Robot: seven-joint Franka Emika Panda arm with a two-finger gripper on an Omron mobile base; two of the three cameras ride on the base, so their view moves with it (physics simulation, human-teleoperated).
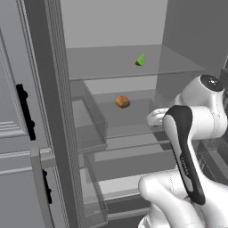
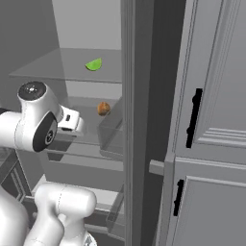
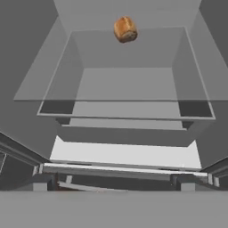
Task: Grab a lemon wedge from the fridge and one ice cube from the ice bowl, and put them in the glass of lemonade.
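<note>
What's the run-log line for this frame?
phase: reaching into fridge | gripper: open, empty | lemon wedge: upper shelf, untouched | orange-brown lump: shelf below, ahead of hand | wedge above arm's level

Yellow-green lemon wedge (image 1: pixel 141 60), orange-brown lump (image 1: pixel 122 102), dark grey fridge (image 1: pixel 44 89).

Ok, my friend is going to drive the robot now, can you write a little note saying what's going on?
Gripper: open, holding nothing; the hand view looks into the fridge.
Lemon wedge: on the upper shelf, untouched.
Orange-brown lump: one shelf lower, leave it.
Done: fridge is open, arm is in front of the shelves.
Left: lift up to the wedge, grab it, drop it in the lemonade, then add one ice cube from the ice bowl.
</note>
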